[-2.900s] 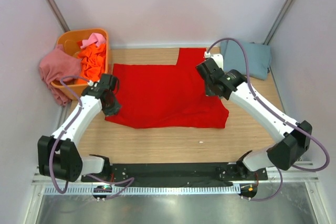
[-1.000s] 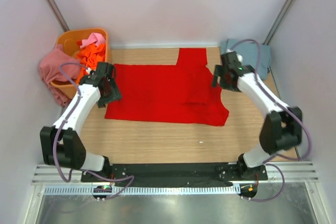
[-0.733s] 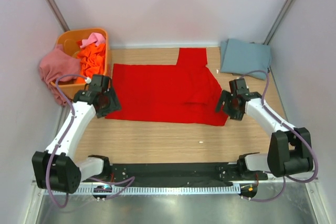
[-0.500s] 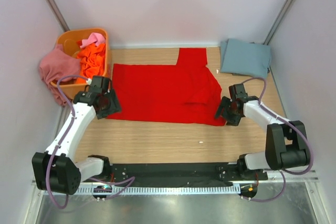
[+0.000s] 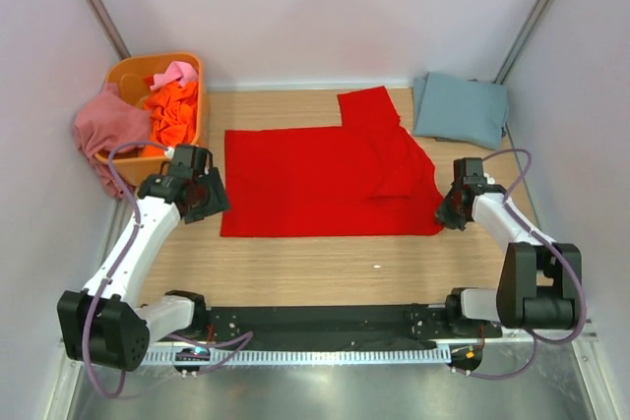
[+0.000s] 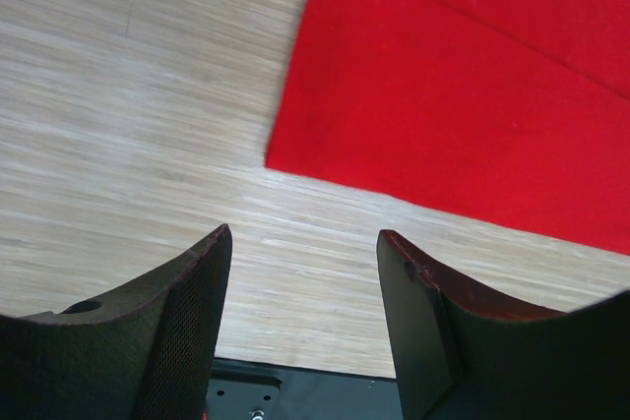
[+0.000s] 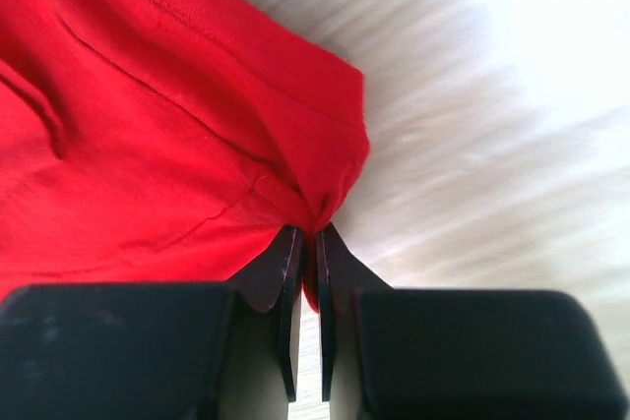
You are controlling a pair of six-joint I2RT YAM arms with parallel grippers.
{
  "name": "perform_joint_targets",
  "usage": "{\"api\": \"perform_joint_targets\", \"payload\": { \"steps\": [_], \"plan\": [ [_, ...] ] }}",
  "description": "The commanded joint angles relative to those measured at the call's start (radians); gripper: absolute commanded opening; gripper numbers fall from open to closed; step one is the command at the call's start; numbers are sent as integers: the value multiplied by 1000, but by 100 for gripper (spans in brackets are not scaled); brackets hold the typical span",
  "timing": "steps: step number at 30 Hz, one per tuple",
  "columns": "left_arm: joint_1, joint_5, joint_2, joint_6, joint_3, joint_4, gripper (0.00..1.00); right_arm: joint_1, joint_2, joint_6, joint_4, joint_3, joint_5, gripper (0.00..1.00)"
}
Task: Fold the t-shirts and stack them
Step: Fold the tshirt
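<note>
A bright red t-shirt (image 5: 325, 179) lies spread flat in the middle of the table, one sleeve pointing toward the back. My right gripper (image 5: 451, 215) is shut on its near right corner; in the right wrist view the red cloth (image 7: 197, 125) is pinched between the fingers (image 7: 287, 263). My left gripper (image 5: 205, 202) stands open just left of the shirt's near left corner (image 6: 281, 156), over bare wood, holding nothing. A folded grey-blue t-shirt (image 5: 461, 110) lies at the back right. Orange (image 5: 175, 110) and pink (image 5: 175, 73) t-shirts fill the tub, and a dusty rose t-shirt (image 5: 103, 130) hangs over its side.
The orange plastic tub (image 5: 133, 74) stands in the back left corner. White walls close in the table on three sides. A black base rail (image 5: 325, 322) runs along the near edge, and the wooden tabletop (image 5: 325, 263) shows between it and the shirt.
My right gripper closed on the shirt's near right corner and pulled it to the right, so the whole shirt shifted right. My left gripper opened beside the left edge.
</note>
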Motion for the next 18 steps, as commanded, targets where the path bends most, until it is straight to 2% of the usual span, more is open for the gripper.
{"api": "perform_joint_targets", "payload": {
  "steps": [1,4,5,6,7,9,10,11,13,15,16,18],
  "plan": [
    [-27,13,-13,23,1,18,62,-54,-87,71,-82,16,185,1],
    [-50,13,-23,23,1,21,62,-102,-91,83,-100,27,256,1],
    [-56,12,-24,23,-2,22,62,-103,-87,75,-97,30,241,6],
    [-58,13,-23,23,-4,24,62,-103,-71,75,-100,34,231,16],
    [-61,16,-20,23,-4,24,62,-105,-68,69,-103,36,231,36],
    [-64,16,-19,23,-2,25,62,-103,-81,68,-114,47,245,62],
    [-66,13,-23,23,-1,18,62,-103,-98,71,-126,60,263,88],
    [-70,5,-27,23,10,10,61,-103,-115,71,-137,71,273,92],
    [-70,-7,-55,24,27,-30,61,-102,-168,68,-156,122,255,94],
    [-76,-19,-90,17,32,-34,62,-100,-207,48,-110,142,169,86],
    [-76,-19,-125,15,26,-21,63,-99,-234,45,-81,139,44,79],
    [-76,-33,-163,12,-16,17,63,-94,-236,68,-30,130,-37,69]
  ]
}}
